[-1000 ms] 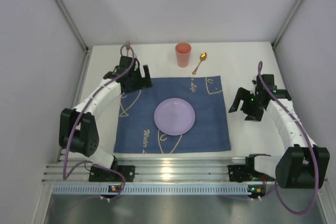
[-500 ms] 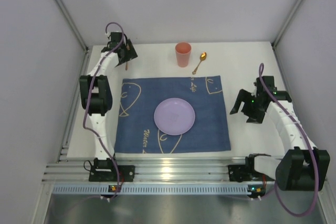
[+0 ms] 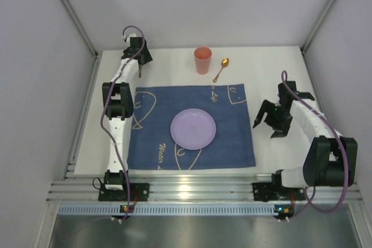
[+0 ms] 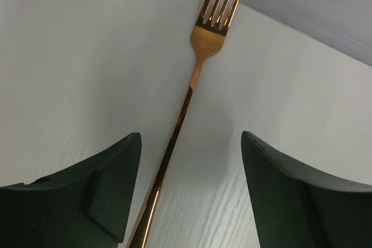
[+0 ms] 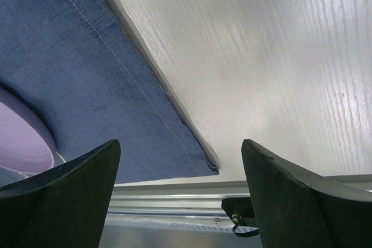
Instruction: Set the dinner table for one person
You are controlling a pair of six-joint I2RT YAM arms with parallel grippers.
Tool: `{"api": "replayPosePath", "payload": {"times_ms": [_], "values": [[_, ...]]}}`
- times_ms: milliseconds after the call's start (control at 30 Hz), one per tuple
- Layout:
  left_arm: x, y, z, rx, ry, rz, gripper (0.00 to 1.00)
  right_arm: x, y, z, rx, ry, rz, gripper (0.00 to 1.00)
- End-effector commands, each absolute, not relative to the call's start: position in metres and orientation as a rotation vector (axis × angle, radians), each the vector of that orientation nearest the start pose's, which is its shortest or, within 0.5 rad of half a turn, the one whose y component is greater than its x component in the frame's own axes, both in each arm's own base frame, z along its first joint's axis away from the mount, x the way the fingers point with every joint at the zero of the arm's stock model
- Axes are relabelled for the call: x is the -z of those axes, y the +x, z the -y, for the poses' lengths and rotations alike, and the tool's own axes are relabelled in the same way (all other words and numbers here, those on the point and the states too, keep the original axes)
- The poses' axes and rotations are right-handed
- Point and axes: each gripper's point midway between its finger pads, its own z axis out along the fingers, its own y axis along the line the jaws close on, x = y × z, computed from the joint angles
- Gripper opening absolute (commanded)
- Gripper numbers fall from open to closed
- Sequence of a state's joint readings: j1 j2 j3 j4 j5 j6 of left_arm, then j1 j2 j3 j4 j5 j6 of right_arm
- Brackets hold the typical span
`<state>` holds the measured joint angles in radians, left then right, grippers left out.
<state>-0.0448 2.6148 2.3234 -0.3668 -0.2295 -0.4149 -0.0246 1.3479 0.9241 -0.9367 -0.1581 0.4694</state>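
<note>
A gold fork [image 4: 192, 94] lies flat on the white dinner table [image 3: 273, 74] at the back left, tines toward the back wall. My left gripper [image 3: 139, 62] hangs just above it, open, with the fork handle between the two fingers [image 4: 104, 184] and nearer the left one. A lilac plate [image 3: 193, 128] sits on the blue placemat [image 3: 232, 137]. A pink cup [image 3: 202, 60] and a gold spoon [image 3: 221, 69] stand behind the placemat. My right gripper [image 3: 266, 126] is open and empty, above the table just right of the placemat's edge [image 5: 87, 56].
Grey walls close in the table on the left, back and right. The aluminium rail [image 3: 192, 190] with both arm bases runs along the near edge. The plate's rim [image 5: 17, 137] shows at the left of the right wrist view.
My left arm has stretched out to the back left corner and its open gripper has come down over the fork. My right gripper has turned and sunk slightly.
</note>
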Motion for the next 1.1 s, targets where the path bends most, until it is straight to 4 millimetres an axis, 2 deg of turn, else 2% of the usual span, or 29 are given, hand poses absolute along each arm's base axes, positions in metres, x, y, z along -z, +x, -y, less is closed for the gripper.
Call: {"api": "replayPosePath", "payload": {"times_ms": [0,33,167,233,267,300,400,467,500,533,567,700,767,867,967,1000,1067], "values": [[-0.063,0.694,-0.002,-0.034,-0.51,-2.065,0.73,-0.092,0.248,-0.039,-0.297,0.73,-2.832,0.85],[-0.058,0.693,-0.001,-0.035,-0.503,-2.079,0.7,-0.093,0.25,-0.039,-0.297,0.734,-2.831,0.85],[-0.034,0.682,-0.003,-0.078,-0.473,-2.161,0.42,-0.097,0.264,-0.038,-0.293,0.728,-2.831,0.85],[-0.014,0.669,-0.003,-0.102,-0.456,-2.239,0.39,-0.096,0.266,-0.038,-0.289,0.727,-2.846,0.85],[-0.013,0.669,-0.006,-0.112,-0.489,-2.232,0.38,-0.097,0.27,-0.037,-0.287,0.725,-2.842,0.85],[-0.016,0.671,0.001,-0.059,-0.453,-2.238,0.33,-0.096,0.271,-0.037,-0.286,0.725,-2.846,0.85],[-0.023,0.673,0.001,-0.057,-0.432,-2.234,0.32,-0.096,0.274,-0.037,-0.282,0.71,-2.851,0.85],[-0.019,0.668,-0.004,-0.078,-0.435,-2.26,0.26,-0.095,0.277,-0.036,-0.28,0.702,-2.855,0.85],[-0.02,0.668,-0.007,-0.096,-0.439,-2.263,0.22,-0.095,0.277,-0.036,-0.282,0.698,-2.858,0.85],[-0.019,0.665,-0.01,-0.107,-0.445,-2.273,0.04,-0.095,0.278,-0.036,-0.283,0.693,-2.857,0.85],[-0.018,0.662,-0.012,-0.121,-0.445,-2.288,0.0,-0.095,0.279,-0.036,-0.281,0.685,-2.855,0.85],[-0.018,0.659,-0.016,-0.136,-0.438,-2.299,0.0,-0.093,0.28,-0.036,-0.284,0.668,-2.86,0.85],[-0.019,0.659,-0.01,-0.098,-0.421,-2.309,0.0,-0.094,0.281,-0.036,-0.288,0.657,-2.859,0.85],[-0.044,0.662,0.008,0.034,-0.389,-2.277,0.0,-0.097,0.283,-0.036,-0.293,0.644,-2.851,0.85],[-0.074,0.669,0.017,0.114,-0.393,-2.205,0.0,-0.099,0.284,-0.036,-0.299,0.632,-2.844,0.85],[-0.096,0.671,0.017,0.124,-0.395,-2.17,0.0,-0.101,0.284,-0.037,-0.302,0.626,-2.836,0.85],[-0.118,0.671,0.018,0.14,-0.395,-2.136,0.0,-0.101,0.283,-0.038,-0.311,0.623,-2.835,0.85]]}}
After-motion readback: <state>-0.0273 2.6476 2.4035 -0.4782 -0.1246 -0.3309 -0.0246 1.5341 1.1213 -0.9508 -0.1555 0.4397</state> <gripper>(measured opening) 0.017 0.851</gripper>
